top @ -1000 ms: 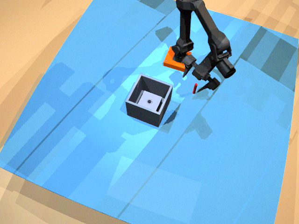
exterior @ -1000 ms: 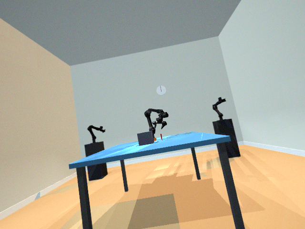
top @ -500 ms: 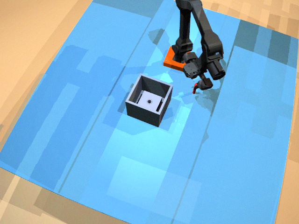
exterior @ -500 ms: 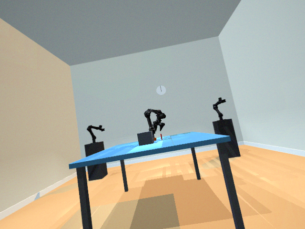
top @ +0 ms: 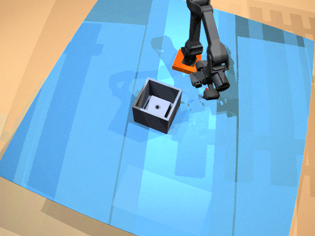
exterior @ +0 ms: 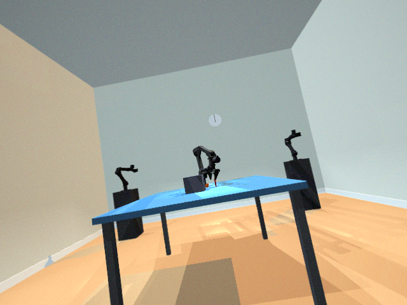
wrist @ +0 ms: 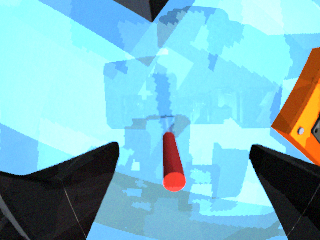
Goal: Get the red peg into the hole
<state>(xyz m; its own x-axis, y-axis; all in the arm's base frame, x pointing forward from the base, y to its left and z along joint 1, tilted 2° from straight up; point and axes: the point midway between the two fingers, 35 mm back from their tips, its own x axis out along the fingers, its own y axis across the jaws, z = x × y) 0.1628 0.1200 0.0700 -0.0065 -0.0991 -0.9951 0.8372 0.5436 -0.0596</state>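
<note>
My gripper hangs wide open, nothing pinched; the red peg stands upright on the blue table; from above, the open box sits at its eight o'clock.

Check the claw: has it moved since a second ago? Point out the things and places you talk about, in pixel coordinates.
Yes: in the exterior view, the claw (top: pixel 203 88) (exterior: pixel 213 173) (wrist: pixel 186 150) came down toward the tabletop (top: pixel 88 152) (exterior: pixel 229 195) (wrist: pixel 50 90).
</note>
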